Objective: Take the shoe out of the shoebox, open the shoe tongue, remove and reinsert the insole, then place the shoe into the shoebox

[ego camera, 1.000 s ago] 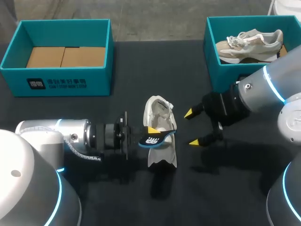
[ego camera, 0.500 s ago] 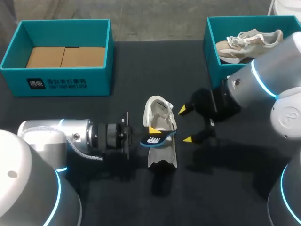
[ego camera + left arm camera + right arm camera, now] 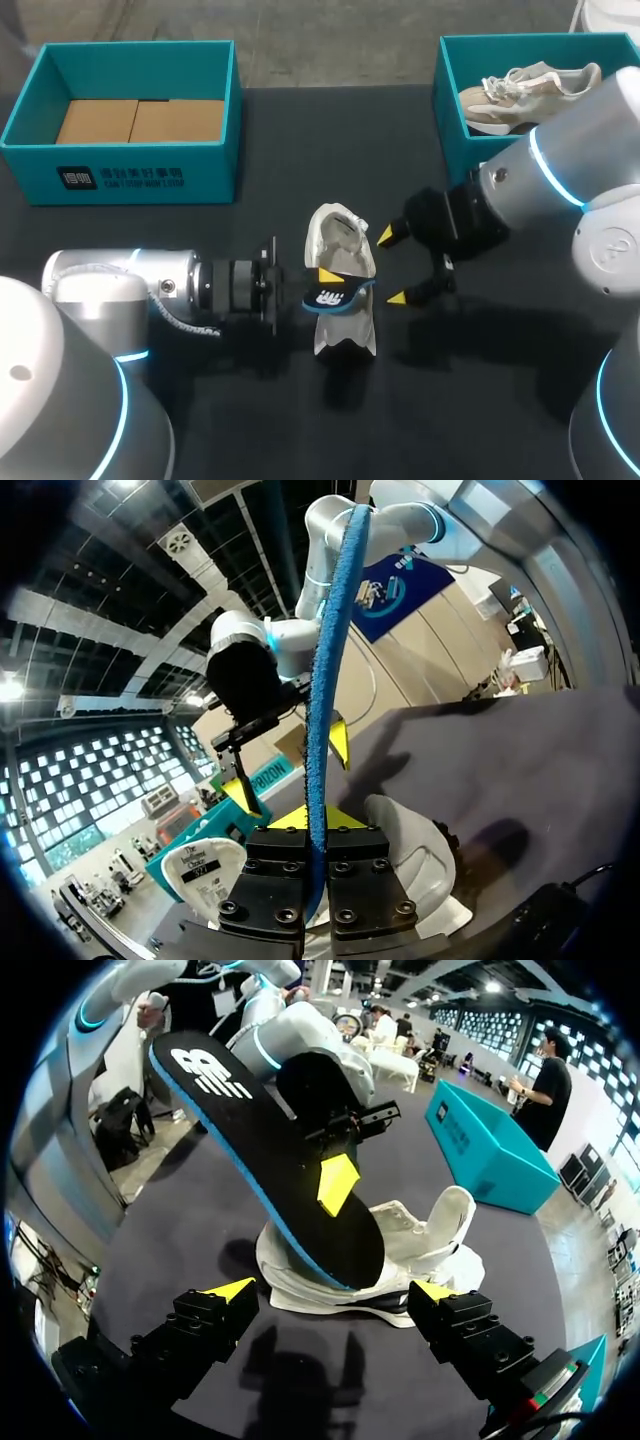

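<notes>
Centrally, left gripper (image 3: 318, 285) clamps the insole (image 3: 342, 290) above the white shoe (image 3: 345, 335), apparently for reinsertion; right gripper (image 3: 393, 265), fingers apart, flanks it.

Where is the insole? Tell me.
Head view, mid-table: the insole is held by the left gripper over the white shoe, the open right gripper beside it.

Insole (image 3: 333, 291) across shoe (image 3: 336, 235) opening; right claw (image 3: 392, 266) just beside shoe; wide gap between shoe, left shoebox (image 3: 125, 178).

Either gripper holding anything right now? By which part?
Left gripper holds the insole, pinched across its faces near mid-length, over the shoe. Right gripper is open, empty.
</notes>
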